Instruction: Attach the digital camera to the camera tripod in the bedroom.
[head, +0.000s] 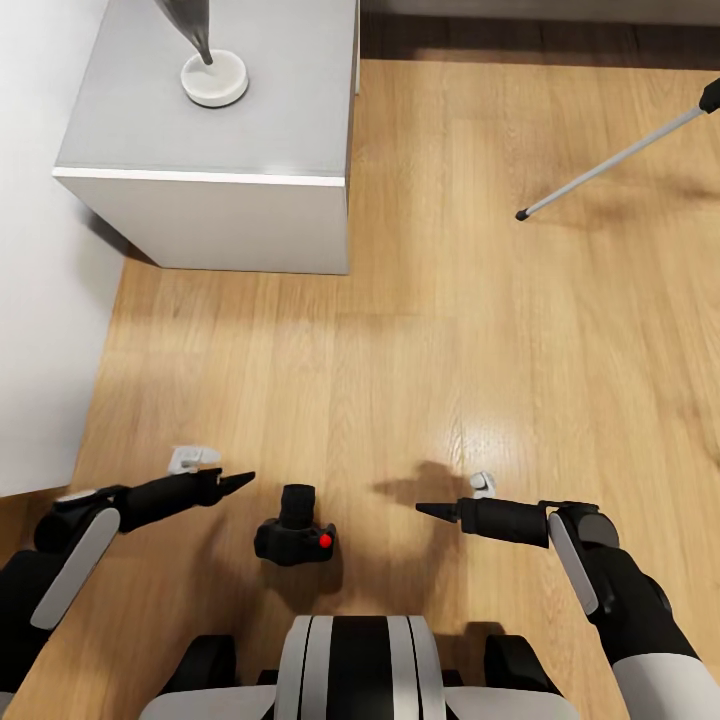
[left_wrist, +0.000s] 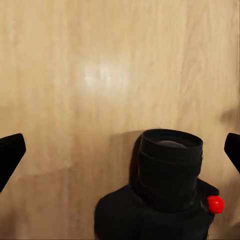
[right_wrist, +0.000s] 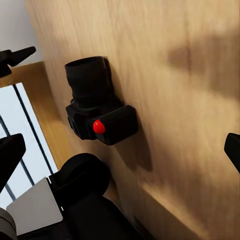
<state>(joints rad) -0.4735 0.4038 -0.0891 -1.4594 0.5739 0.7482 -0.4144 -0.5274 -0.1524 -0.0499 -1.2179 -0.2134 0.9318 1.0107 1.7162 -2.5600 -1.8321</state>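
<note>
Down on the wood floor (head: 480, 330), right in front of the robot base (head: 360, 665): digital camera (head: 294, 537), lens up, red button (head: 325, 541) on the side. Sitting between left gripper (head: 238, 482) and right gripper (head: 432, 510), touching neither. Both spread wide, holding nothing. Further off, grey nightstand (head: 215, 215) with a white lamp base (head: 214, 79). Off to the right, one camera tripod (head: 610, 162) leg, foot planted on the floor.

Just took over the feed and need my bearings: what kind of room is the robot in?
Probably a bedroom or similar home room: wood floor, a grey nightstand against a white wall. A tripod leg and the digital camera are on the floor.
</note>
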